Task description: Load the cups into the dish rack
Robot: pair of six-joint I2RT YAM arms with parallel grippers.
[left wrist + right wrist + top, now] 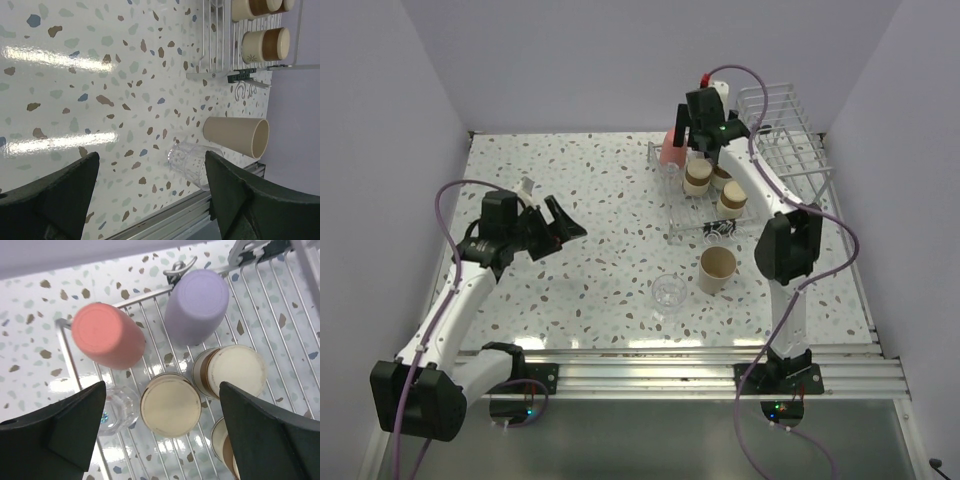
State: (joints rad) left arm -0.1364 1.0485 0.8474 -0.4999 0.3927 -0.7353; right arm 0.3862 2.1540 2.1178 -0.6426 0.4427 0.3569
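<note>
Black jaws spread wide, gripping nothing.

Brown-banded cream tumbler [223,446] being cropped by the right wrist view's bottom edge, two more tumblers [247,7] by the left wrist view's top, clear glass tumbler [190,160] being partly covered by the left gripper [152,165]

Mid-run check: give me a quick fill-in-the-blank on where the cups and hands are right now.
1. Outside the dish rack, ____ cups sit on the table: the beige cup and a clear cup.
2. The right hand hovers over the rack with its fingers ____.
3. Beside the coral-red cup in the rack stands a cup coloured ____.
4. The left hand holds ____.

Missing words: two; open; lavender; nothing.
</note>
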